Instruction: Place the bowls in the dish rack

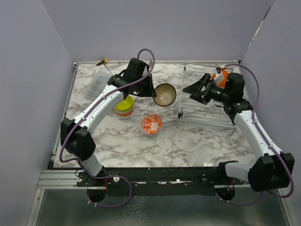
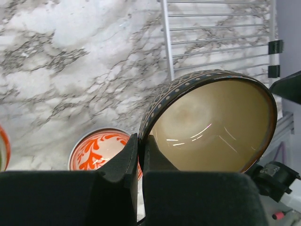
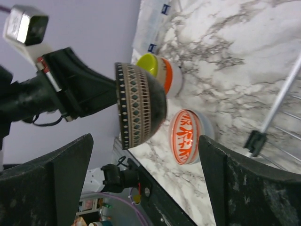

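Above the marble table (image 1: 188, 141), just left of the dish rack (image 1: 200, 118), the left gripper (image 1: 154, 91) is clamped on the rim of the dark brown bowl (image 1: 165, 94), which is tilted on edge. Facing it over the rack, the right gripper (image 1: 195, 89) gapes wide, holding nothing. A patterned bowl (image 1: 151, 124) and a stack of bowls (image 1: 124, 106) sit on the table.

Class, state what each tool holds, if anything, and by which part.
Left tool grips the dark brown bowl by its rim; right tool holds nothing.
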Action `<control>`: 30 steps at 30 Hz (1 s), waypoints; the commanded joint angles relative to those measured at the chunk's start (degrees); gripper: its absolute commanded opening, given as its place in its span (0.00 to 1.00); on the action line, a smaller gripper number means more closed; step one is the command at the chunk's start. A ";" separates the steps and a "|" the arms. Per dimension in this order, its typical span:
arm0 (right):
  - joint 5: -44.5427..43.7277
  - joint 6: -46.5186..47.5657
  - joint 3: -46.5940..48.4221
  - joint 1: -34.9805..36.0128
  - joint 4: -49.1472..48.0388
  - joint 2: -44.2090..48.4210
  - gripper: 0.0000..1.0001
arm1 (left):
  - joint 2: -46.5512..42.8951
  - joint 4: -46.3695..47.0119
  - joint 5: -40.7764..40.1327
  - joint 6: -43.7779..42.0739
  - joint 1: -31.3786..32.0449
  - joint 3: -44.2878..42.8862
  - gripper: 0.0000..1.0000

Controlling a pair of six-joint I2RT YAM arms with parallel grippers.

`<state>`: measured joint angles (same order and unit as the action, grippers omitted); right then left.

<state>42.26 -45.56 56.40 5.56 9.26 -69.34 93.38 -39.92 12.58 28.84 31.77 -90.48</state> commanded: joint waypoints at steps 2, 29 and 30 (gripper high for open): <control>1.76 -5.40 1.70 5.51 -7.96 -1.67 0.98 | 4.48 2.80 14.69 -0.89 -1.54 -6.68 0.00; 2.44 -20.53 -0.86 10.35 -21.62 -8.38 0.77 | 8.33 9.93 29.08 4.00 -5.74 -7.58 0.00; 2.47 -20.30 -0.58 10.40 -21.49 -8.58 0.73 | 8.51 9.99 29.00 4.14 -5.75 -7.50 0.00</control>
<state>41.63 -63.11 55.42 15.59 -7.31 -76.97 101.51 -33.98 37.39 31.03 26.33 -96.12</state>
